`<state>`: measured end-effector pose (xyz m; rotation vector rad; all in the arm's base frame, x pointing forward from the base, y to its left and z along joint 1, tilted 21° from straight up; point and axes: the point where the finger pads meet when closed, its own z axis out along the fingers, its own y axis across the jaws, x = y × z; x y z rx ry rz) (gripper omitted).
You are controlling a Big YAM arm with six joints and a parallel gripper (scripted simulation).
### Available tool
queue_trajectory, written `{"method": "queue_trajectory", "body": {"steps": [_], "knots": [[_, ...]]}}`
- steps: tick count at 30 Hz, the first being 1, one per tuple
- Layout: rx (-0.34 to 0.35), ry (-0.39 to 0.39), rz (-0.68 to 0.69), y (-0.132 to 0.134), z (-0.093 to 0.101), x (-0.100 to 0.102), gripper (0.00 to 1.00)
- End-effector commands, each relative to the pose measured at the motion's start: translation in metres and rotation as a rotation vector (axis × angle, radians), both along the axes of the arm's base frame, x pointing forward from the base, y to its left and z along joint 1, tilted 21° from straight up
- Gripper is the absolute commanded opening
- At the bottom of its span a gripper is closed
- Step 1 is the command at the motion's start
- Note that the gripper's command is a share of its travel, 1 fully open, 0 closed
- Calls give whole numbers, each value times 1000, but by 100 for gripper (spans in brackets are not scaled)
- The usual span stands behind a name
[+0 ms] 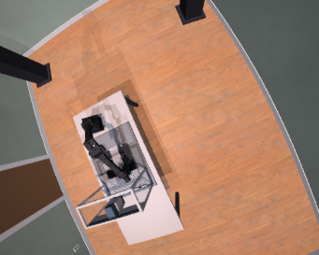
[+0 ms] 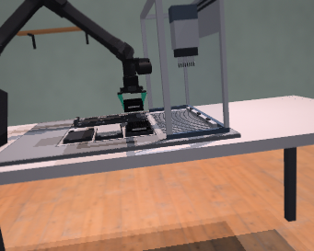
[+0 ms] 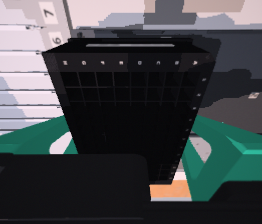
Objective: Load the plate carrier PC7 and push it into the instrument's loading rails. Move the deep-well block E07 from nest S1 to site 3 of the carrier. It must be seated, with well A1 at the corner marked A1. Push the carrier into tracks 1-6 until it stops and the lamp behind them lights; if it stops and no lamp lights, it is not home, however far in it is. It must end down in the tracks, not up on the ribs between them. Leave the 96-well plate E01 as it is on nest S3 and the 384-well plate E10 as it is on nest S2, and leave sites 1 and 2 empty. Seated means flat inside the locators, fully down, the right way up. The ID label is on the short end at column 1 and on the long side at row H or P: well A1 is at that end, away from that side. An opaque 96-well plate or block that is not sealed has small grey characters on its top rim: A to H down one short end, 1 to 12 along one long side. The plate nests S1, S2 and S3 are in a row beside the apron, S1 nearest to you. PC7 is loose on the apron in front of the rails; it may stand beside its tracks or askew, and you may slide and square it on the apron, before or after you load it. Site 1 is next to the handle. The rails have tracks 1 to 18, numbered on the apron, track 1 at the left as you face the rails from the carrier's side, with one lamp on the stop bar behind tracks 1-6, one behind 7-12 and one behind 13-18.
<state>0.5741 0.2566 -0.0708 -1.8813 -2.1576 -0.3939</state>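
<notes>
My gripper (image 2: 133, 103) is shut on the black deep-well block E07 (image 3: 129, 107), with its green fingers on the two long sides. In the wrist view the block's far short end carries a pale label strip (image 3: 129, 45). Small grey characters run along that end's rim and down the right long rim. In the side view the block (image 2: 133, 105) hangs a little above the dark carrier PC7 (image 2: 110, 119), over the end nearest the rails. The carrier lies on the grey apron beside the ribbed rails (image 2: 182, 119). Track numbers 6 and 7 (image 3: 51, 25) show at the wrist view's upper left.
A row of nests lies in front of the carrier, with a dark plate (image 2: 78, 135), a pale one (image 2: 108, 131) and a black item (image 2: 139, 126). The instrument's grey frame (image 2: 187, 56) with its pipetting head (image 2: 184, 30) stands over the rails. The table edge is near.
</notes>
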Motion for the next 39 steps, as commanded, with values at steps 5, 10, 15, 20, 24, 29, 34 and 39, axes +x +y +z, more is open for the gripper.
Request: {"method": "queue_trajectory", "body": {"steps": [5, 10, 15, 20, 24, 29, 34, 39], "knots": [[13, -45, -5, 23, -8, 19, 0], [12, -41, -5, 23, -12, 17, 0], [12, -41, -11, 12, -3, 17, 0], [12, -41, -11, 12, -3, 18, 0], [12, -41, -11, 12, -3, 18, 0], [12, -41, -11, 12, -3, 18, 0], [14, -47, -8, 23, -11, 22, 0], [11, -38, -7, 23, -15, 18, 0]]}}
